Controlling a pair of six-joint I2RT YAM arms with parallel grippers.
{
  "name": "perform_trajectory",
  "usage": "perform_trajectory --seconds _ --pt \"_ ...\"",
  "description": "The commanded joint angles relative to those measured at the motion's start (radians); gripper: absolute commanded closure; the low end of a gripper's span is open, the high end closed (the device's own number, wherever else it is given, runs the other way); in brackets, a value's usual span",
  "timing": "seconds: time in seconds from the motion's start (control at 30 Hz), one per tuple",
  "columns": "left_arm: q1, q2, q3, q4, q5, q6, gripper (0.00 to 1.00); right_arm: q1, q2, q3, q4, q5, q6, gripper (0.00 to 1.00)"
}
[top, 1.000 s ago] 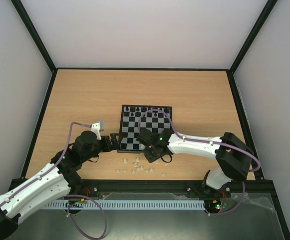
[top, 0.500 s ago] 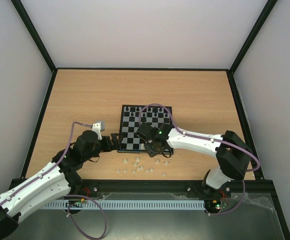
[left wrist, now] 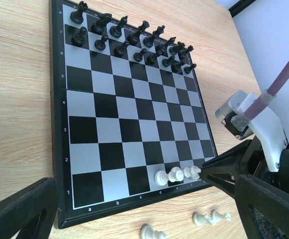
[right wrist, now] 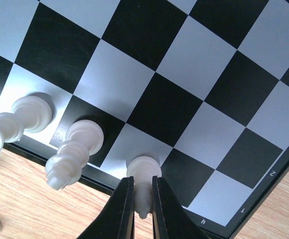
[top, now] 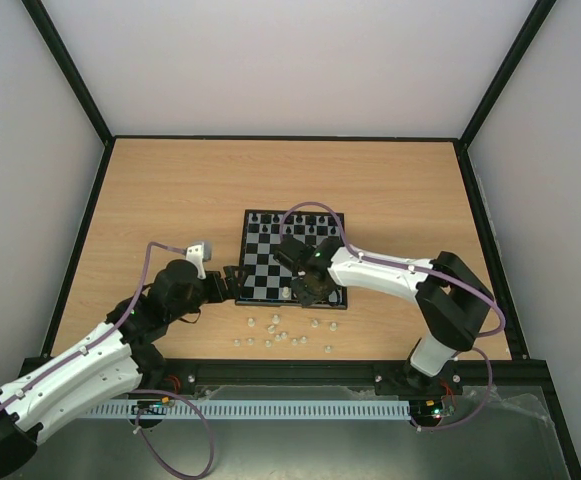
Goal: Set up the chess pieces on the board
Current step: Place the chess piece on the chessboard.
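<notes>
The board [top: 292, 256] lies mid-table, with black pieces along its far rows [left wrist: 129, 37]. My right gripper [right wrist: 143, 196] is shut on a white chess piece [right wrist: 144, 174] that stands on a pale square in the board's near row. Two more white pieces [right wrist: 79, 142] stand next to it on that row. In the left wrist view the three show side by side [left wrist: 176, 174]. Several loose white pieces [top: 280, 335] lie on the table before the board. My left gripper [top: 232, 283] is open and empty at the board's near left corner.
Black frame rails [top: 70, 240] border the wooden table on all sides. My right arm [top: 400, 280] reaches across the table's near right part. Loose pieces [left wrist: 211, 217] lie just off the board's near edge.
My right gripper has moved from over the loose pieces onto the board's near row, carrying a white piece. The left arm has barely moved.
</notes>
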Motion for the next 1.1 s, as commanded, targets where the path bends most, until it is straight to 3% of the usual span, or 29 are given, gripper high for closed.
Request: perform_trajectory --seconds 0.0,0.5,1.07 --pt "0.007 0.003 0.006 0.020 -0.013 0.014 0.01 -0.009 0.020 0.032 -0.034 -0.002 -0.025 0.94" --pt "0.007 0.019 0.005 0.033 -0.008 0.013 0.01 -0.020 0.028 0.031 -0.017 -0.021 -0.034 0.93" --pt "0.008 0.016 0.004 0.033 -0.008 0.011 0.01 -0.021 0.017 0.027 -0.019 -0.026 -0.032 0.81"
